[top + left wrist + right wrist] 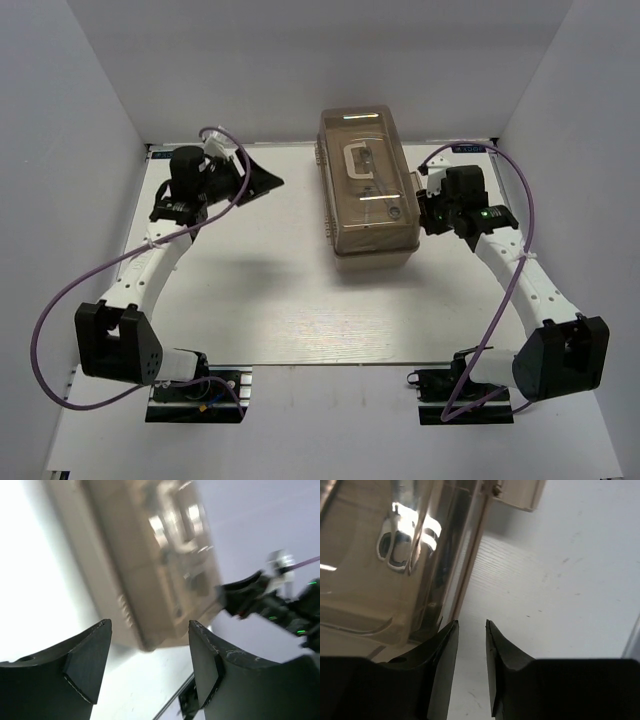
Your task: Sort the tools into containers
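From bases at the near edge of the table (280,310) both arms reach away, the left gripper (266,182) at far left spread wide and empty, pointing across at the closed toolbox (365,190) standing centre-far, the right gripper (428,203) just beside its right wall, fingers narrowly apart, holding nothing.

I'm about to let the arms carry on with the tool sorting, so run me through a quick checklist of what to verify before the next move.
1. Toolbox opened for access: not ok, it is closed.
2. Left gripper open and empty: ok.
3. Right gripper empty: ok, fingers slightly apart beside the toolbox wall.
4. Right gripper free of contact with the toolbox: cannot tell.
5. Tools to sort located: not ok, none shows on the table.
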### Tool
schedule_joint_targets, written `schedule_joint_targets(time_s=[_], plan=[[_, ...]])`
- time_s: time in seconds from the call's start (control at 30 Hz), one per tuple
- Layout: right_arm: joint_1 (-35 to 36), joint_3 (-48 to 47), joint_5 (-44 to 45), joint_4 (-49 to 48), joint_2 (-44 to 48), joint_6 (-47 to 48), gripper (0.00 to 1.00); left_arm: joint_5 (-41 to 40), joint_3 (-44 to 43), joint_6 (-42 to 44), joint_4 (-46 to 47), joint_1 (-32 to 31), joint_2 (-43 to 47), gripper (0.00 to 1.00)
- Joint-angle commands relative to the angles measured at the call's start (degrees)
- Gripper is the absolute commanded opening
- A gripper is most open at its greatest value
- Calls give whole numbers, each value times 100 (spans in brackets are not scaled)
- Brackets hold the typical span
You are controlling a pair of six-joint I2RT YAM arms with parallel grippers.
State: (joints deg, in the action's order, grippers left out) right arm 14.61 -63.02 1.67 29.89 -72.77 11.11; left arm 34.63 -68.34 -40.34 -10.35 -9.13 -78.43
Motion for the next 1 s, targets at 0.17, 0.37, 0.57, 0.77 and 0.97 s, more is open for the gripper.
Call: schedule_joint_targets(time_s=[0.17, 0.37, 0.57, 0.77, 0.97], plan=[[24, -219, -1542, -97, -9, -269, 33, -238, 760, 369, -354, 78, 267, 74], [-11, -491, 1070, 87, -44, 161, 45, -518, 436, 955, -977, 78, 267, 86], [112, -885, -54, 613, 1009, 620, 90, -1081, 145, 1590, -1865, 78, 494, 100], [305, -1554, -992, 1335, 1318, -335, 90, -828, 400, 1644, -1488, 78, 1075, 100], [314, -1767, -985, 2716, 790, -707, 90, -642, 681, 1459, -1198, 78, 1339, 100]])
